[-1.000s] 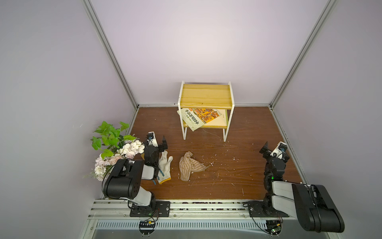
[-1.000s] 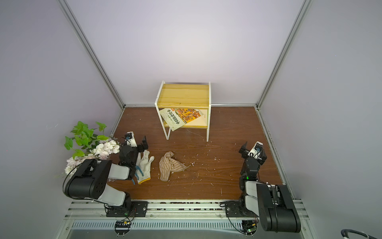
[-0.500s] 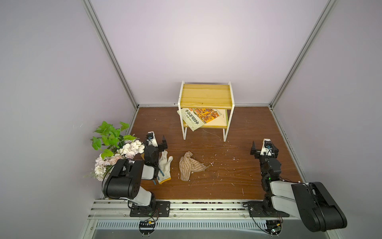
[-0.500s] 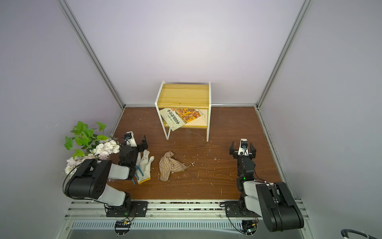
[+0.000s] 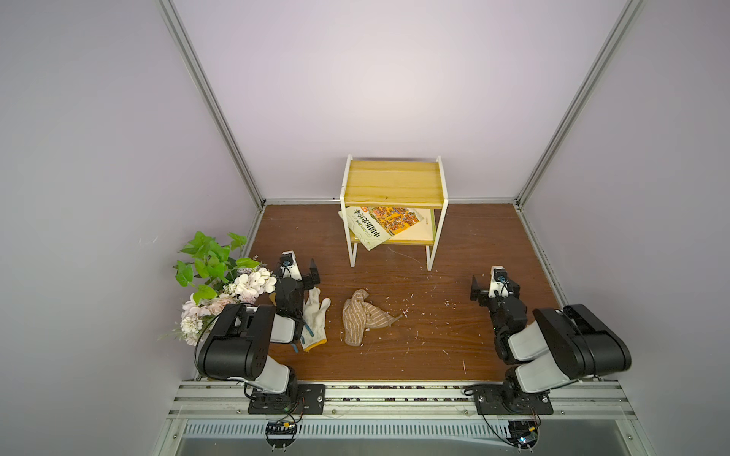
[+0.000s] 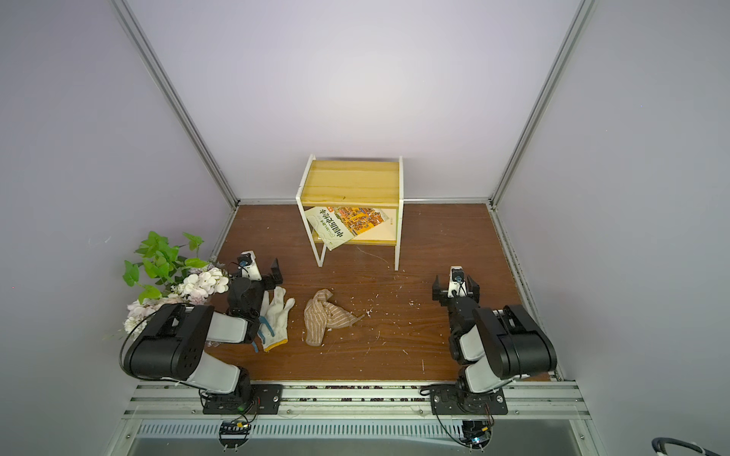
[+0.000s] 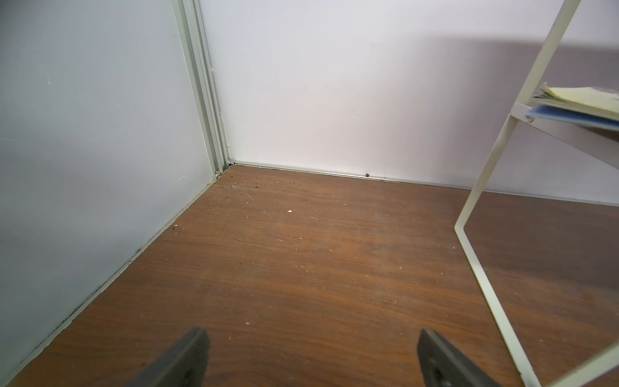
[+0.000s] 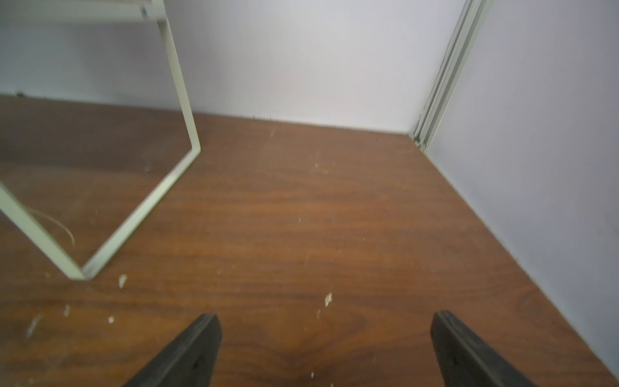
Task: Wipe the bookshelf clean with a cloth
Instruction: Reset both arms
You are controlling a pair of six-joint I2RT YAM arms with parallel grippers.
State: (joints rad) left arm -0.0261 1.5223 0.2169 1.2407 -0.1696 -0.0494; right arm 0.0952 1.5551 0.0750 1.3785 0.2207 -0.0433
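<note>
The bookshelf [image 5: 393, 185] [image 6: 351, 183], a white frame with two yellow boards, stands against the back wall in both top views. On the brown floor in front of it the tan striped cloth [image 5: 361, 319] [image 6: 322, 318] lies crumpled, held by nothing. My left gripper [image 5: 302, 270] [image 6: 262, 272] hovers low to the left of the cloth, open and empty. My right gripper [image 5: 493, 286] [image 6: 456, 290] is far to the right of the cloth, also open and empty. Each wrist view shows spread fingers over bare floor [image 7: 311, 348] [image 8: 326, 331], with a leg of the shelf frame [image 7: 482, 187] [image 8: 181, 100] to one side.
A book [image 5: 381, 225] lies askew on the lower board, its corner jutting past the front. A white glove with a yellow cuff [image 5: 314, 323] lies beside the left arm. Flowers and green leaves [image 5: 221, 284] stand at the left wall. Pale crumbs [image 5: 407, 304] dot the floor.
The right gripper has swung leftward and turned from facing the right wall toward the back wall. The left arm, cloth and glove have not moved.
</note>
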